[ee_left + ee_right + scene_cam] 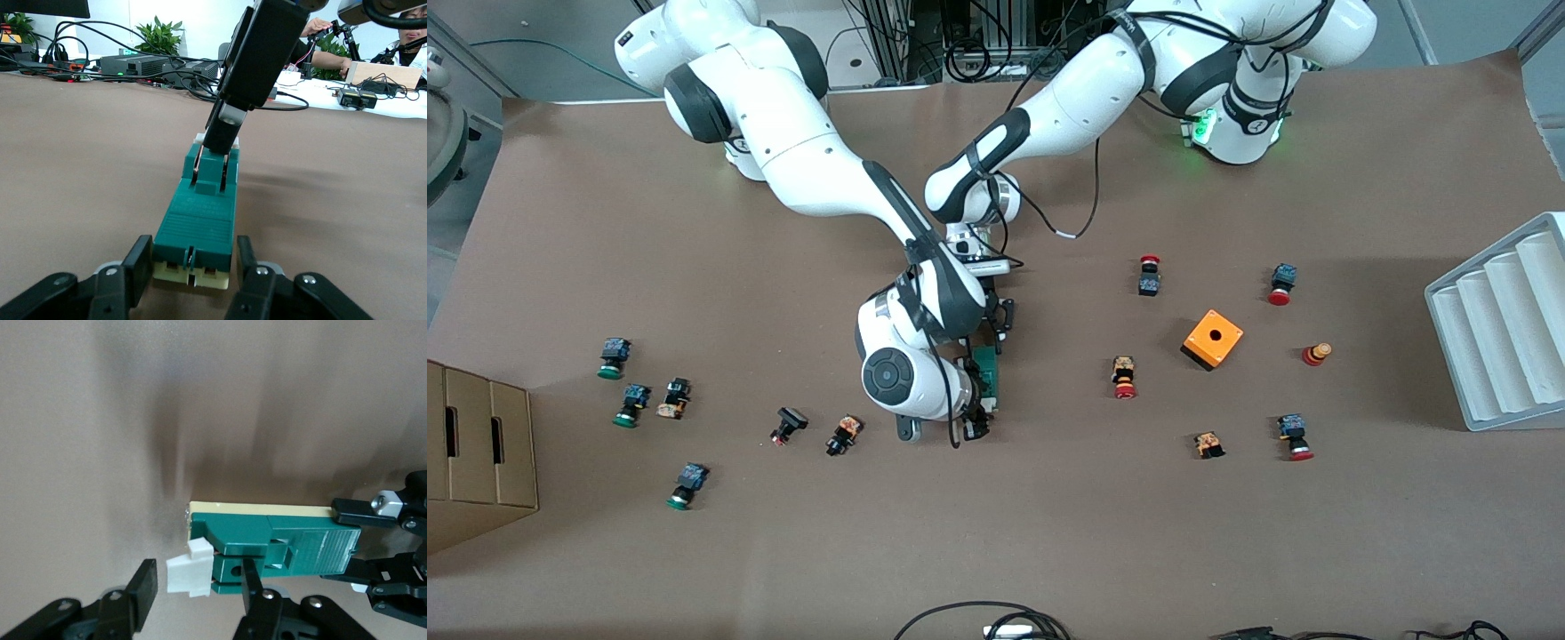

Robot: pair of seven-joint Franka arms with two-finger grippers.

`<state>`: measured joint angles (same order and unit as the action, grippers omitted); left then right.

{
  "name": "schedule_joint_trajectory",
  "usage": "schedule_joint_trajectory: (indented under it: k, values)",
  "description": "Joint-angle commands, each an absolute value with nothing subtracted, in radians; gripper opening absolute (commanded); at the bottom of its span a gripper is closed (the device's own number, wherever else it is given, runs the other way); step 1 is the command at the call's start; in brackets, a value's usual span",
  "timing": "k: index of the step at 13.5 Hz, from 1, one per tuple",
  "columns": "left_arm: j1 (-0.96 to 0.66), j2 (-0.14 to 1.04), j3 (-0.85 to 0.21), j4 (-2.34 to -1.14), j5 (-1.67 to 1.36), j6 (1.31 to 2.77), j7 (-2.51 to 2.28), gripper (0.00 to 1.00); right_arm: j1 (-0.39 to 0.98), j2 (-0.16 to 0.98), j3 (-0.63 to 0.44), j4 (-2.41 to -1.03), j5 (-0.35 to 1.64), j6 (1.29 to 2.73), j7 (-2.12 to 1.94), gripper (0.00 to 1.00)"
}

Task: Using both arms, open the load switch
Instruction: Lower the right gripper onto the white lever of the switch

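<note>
The load switch [987,372] is a narrow dark-green block that lies flat mid-table, under both hands. My left gripper [1000,324] is open around one short end of it. In the left wrist view its fingers [139,267] flank the green and cream end of the load switch [200,220]. My right gripper [976,418] is at the switch's other end. In the right wrist view it [197,583] stands open astride the white lever piece [189,573], with a gap between one finger and the lever. The lever sticks out from the green body [280,543].
An orange cube box [1213,340] and red-capped push buttons [1149,276] lie toward the left arm's end. Green-capped buttons [614,358] lie toward the right arm's end, by a cardboard box [476,453]. A white ridged tray [1498,329] stands at the table's edge.
</note>
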<state>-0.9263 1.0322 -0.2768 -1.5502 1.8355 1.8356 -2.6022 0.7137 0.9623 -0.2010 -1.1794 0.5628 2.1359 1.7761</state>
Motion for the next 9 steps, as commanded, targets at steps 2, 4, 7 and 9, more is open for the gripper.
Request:
schedule_joint_trajectory:
  k: [2,4,7,9]
  values:
    - [-0.928,1.023,-0.281,-1.554,1.822,1.825,-2.606,0.58,0.709,0.992,-0.204,-1.129,0.591,2.111,1.787,0.52]
    - [-0.928,1.023,-0.281,-1.554,1.822,1.825,-2.606,0.58,0.710,0.991,-0.201,-1.129,0.591,2.111,1.789,0.51]
    - [-0.928,1.025,-0.281,-1.554,1.821,1.825,-2.608,0.58,0.710,0.991,-0.198,-1.131,0.591,2.114,1.793,0.49]
    - [-0.928,1.025,-0.281,-1.554,1.821,1.825,-2.608,0.58,0.712,0.991,-0.195,-1.131,0.591,2.115,1.799,0.43]
